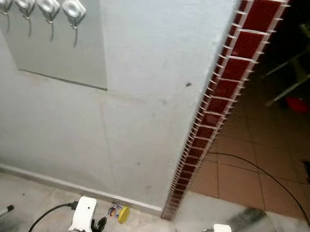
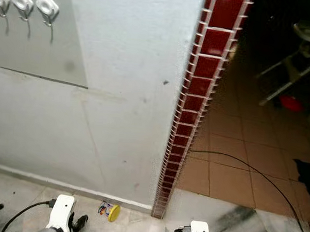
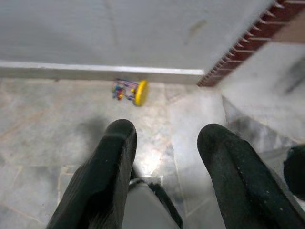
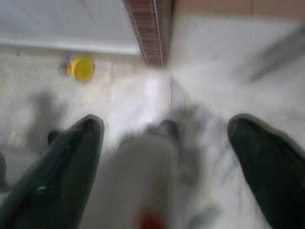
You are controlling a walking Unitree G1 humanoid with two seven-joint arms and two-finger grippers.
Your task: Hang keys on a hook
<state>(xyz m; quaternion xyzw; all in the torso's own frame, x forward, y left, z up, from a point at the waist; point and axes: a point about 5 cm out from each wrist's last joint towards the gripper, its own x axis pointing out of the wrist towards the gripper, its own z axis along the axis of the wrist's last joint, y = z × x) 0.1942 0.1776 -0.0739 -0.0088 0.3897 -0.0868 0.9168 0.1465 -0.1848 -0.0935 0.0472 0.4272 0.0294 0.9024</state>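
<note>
Keys (image 1: 119, 212) on floor by wall; left pincer (image 3: 164, 157), right pincer (image 4: 167, 157) hang low, fingers apart.

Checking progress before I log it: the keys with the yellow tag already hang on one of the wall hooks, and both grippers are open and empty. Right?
Not quite. The keys lie on the floor by the baseboard, as the left eye view shows; the hooks on the grey panel are bare. The left gripper and right gripper are indeed open and empty.
</note>
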